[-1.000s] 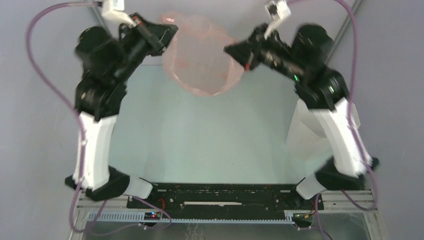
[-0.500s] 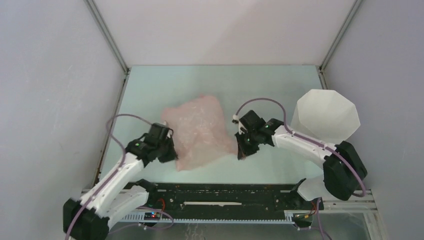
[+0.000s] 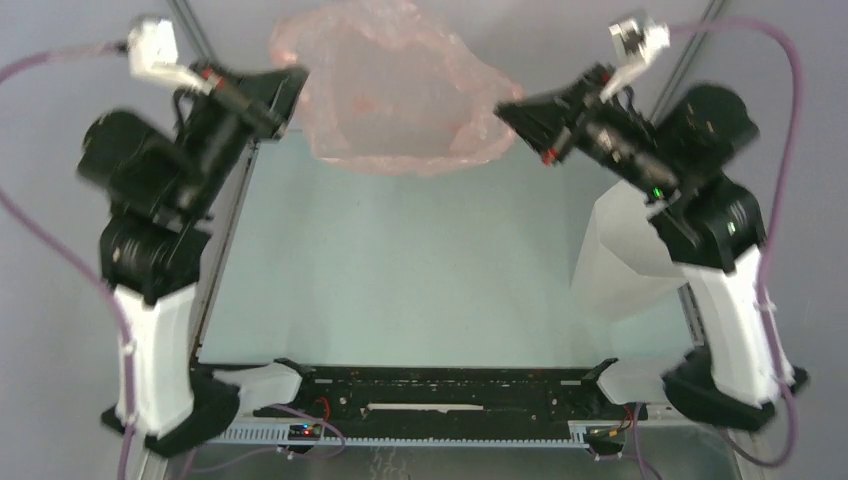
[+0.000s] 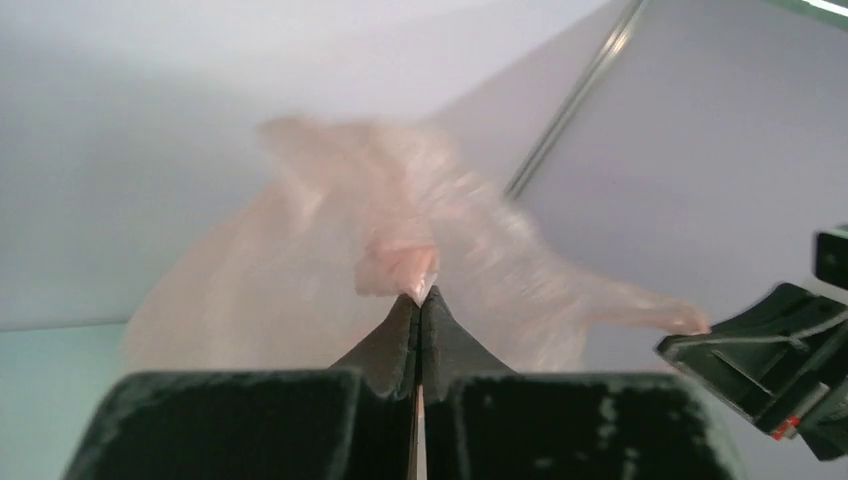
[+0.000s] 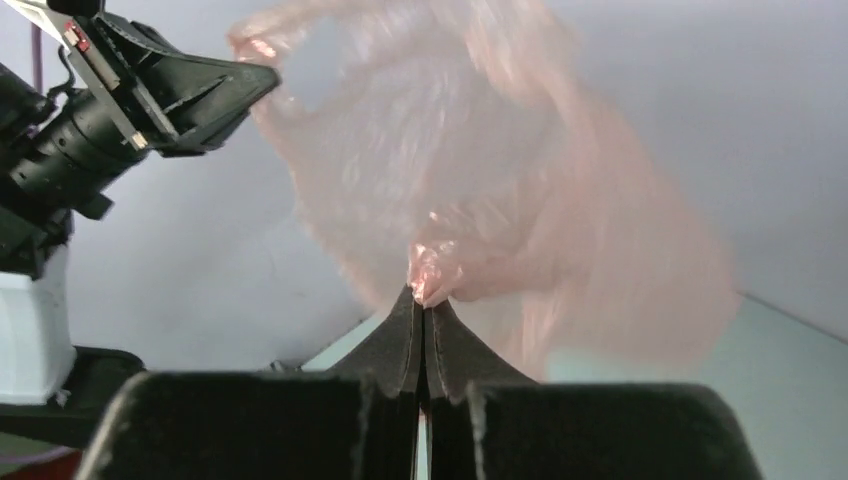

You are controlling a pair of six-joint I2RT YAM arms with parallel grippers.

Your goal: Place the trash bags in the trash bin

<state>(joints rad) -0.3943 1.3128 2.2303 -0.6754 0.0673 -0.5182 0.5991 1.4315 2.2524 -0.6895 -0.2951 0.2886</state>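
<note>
The pale-pink translucent trash bag [image 3: 390,95] hangs stretched in the air between my two raised grippers, high above the table's far part. My left gripper [image 3: 296,76] is shut on its left edge; in the left wrist view the gripper [image 4: 420,293] pinches a pink fold of the bag [image 4: 400,265]. My right gripper [image 3: 503,108] is shut on its right edge; in the right wrist view the gripper [image 5: 420,295] pinches the bag [image 5: 470,180]. The translucent white trash bin [image 3: 620,260] stands on the table at the right, partly hidden by my right arm.
The pale-green table [image 3: 400,270] lies inside a booth with grey walls and metal corner posts [image 3: 700,45]. Purple cables [image 3: 740,30] loop from both wrists. The black base rail [image 3: 430,385] runs along the near edge.
Half a second ago both grippers were low, at the bag lying on the table. Now both arms are raised and spread, with the bag lifted and stretched between them.
</note>
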